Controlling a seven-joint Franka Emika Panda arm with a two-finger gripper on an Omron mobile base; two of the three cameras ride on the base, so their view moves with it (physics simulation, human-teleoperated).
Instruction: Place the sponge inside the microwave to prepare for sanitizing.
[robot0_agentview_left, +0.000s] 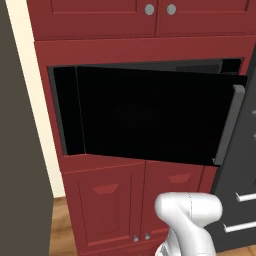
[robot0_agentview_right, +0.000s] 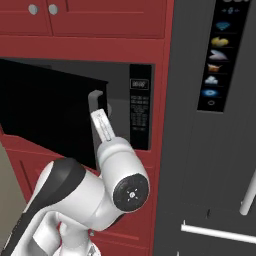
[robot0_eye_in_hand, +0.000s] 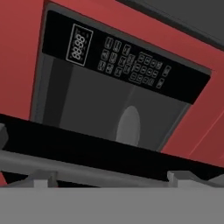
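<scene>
Microwave door (robot0_agentview_left: 150, 115): black glass, swung partly open, hinged at the left; its grey handle (robot0_agentview_left: 229, 125) runs down the free right edge.
Tool (robot0_agentview_right: 100, 120): just beside the door handle, at the gap between door and microwave (robot0_agentview_right: 142, 70); fingertips themselves not discernible, jaws spread wide, released, grasping nothing.
Cavity (robot0_eye_in_hand: 100, 109): grey, beyond the tool past the door's edge, with the round turntable (robot0_eye_in_hand: 128, 126) on its floor.
Button panel (robot0_agentview_right: 140, 106): black, right of the tool, with a digit display (robot0_eye_in_hand: 79, 44) and rows of keys.
Red cabinetry (robot0_agentview_left: 105, 210): frames the microwave; doors above and below the tool.
Dark appliance (robot0_agentview_right: 210, 150): far right of the tool, with grey bar handles.
</scene>
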